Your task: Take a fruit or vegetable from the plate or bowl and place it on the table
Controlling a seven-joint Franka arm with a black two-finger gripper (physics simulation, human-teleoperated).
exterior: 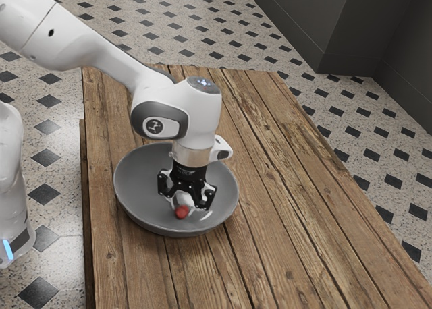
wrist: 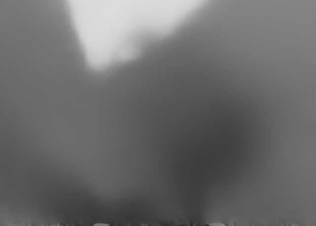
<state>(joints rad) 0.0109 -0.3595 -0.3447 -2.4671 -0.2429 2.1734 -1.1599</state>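
End effector (exterior: pixel 186 204), its fingers wide apart and closed on nothing visible, reaches down inside the grey bowl (exterior: pixel 138 181) on the wooden surface (exterior: pixel 304 221). The small red fruit or vegetable (exterior: pixel 181 212) lies within the bowl, against or beside a pale form (exterior: pixel 183 198). It is probably light, firm and smooth, liable to roll; opposed contact at its widest girth should suit it.

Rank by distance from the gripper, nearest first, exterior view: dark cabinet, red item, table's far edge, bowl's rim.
1. Red item: in the bowl, right by the gripper.
2. Bowl's rim: around the gripper.
3. Table's far edge: beyond the bowl.
4. Dark cabinet: past the table, toward the exterior view's upper right.
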